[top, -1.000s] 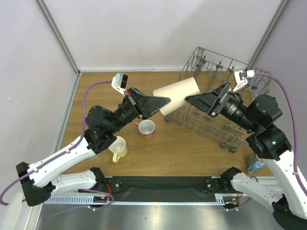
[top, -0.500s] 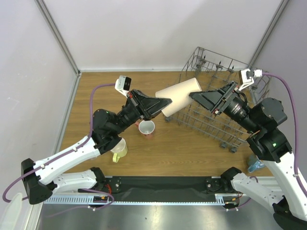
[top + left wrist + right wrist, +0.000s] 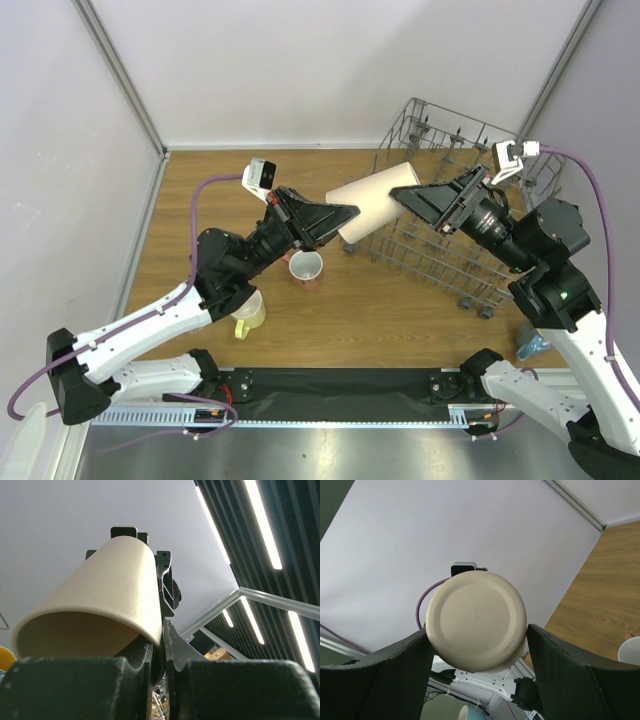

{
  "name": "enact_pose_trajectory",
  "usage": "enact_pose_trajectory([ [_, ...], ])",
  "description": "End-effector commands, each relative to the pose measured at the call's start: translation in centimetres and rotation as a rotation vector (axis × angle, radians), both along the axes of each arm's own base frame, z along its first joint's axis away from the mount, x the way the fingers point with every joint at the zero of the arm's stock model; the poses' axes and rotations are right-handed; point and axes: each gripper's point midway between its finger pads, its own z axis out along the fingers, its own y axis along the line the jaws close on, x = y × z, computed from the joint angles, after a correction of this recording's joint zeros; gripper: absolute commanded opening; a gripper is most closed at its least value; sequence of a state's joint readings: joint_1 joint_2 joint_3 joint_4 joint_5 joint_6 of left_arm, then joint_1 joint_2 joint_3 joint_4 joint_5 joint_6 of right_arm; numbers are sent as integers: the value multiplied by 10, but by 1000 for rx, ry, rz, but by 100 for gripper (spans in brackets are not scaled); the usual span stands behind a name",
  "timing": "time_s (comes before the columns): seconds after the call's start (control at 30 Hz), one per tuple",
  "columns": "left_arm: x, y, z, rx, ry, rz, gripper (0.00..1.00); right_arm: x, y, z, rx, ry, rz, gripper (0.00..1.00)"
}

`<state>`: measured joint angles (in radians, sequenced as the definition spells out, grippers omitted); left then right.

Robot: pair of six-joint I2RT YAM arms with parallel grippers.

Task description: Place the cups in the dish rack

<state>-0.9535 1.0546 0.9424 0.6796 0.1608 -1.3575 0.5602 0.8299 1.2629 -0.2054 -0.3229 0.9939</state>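
A beige handleless cup (image 3: 375, 195) hangs on its side in the air at the dish rack's (image 3: 450, 255) left edge. My left gripper (image 3: 348, 213) is shut on its rim, one finger inside the mouth and one outside (image 3: 172, 630). My right gripper (image 3: 402, 198) straddles the cup's round base (image 3: 476, 620), and both pads (image 3: 537, 645) look pressed against its sides. On the table below stand a salmon-pink mug (image 3: 306, 268) and a pale yellow mug (image 3: 247, 308).
A blue tumbler (image 3: 535, 342) peeks out by the right arm at the table's right edge. The grey wire rack fills the far right of the wooden table, with walls close behind and beside it.
The right gripper has come up to the cup's base and its jaws have narrowed onto it. The left arm has shifted the cup slightly rightward and keeps its hold on the rim.
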Motion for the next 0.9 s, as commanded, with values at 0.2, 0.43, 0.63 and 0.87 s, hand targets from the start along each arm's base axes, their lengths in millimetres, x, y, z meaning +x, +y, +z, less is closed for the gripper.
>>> enact_pose_trajectory([
  [0.2,-10,6,12,-52,-31,-26,0,0,0,11,-6,-52,-1,76],
  [0.43,-11,-6,-4,38,4,-58,0,0,-4,5,-60,-65,-25,42],
  [0.63,-12,-4,-12,43,28,-57,0,-4,-9,6,-69,-86,-38,82],
  [0.87,-20,-9,-21,126,23,-99,0,-21,-1,-5,-153,-61,120,89],
])
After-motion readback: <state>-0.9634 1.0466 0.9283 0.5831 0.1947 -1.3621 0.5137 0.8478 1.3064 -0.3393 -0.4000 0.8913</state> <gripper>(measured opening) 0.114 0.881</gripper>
